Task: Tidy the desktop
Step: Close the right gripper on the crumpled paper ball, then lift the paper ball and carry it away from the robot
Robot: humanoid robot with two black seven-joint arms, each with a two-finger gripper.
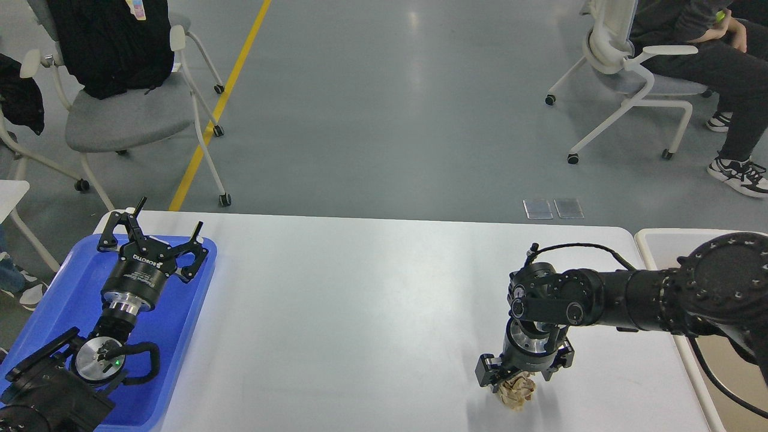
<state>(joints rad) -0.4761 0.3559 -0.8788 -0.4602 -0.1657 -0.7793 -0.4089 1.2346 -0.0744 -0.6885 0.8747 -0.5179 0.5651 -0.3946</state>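
The desktop [360,312] is a wide white tabletop with rounded corners. My right gripper [517,387] points down near the front right of the desktop and is shut on a crumpled beige paper ball [517,393], which sits at or just above the surface. My left gripper [156,231] is open and empty, fingers spread, over the far end of the blue tray [54,318] at the left edge of the desktop.
A white-rimmed beige bin [666,246] stands just past the desktop's right edge, partly hidden by my right arm. Office chairs stand on the grey floor behind, one at the left [120,114] and one at the right [636,84] with a seated person.
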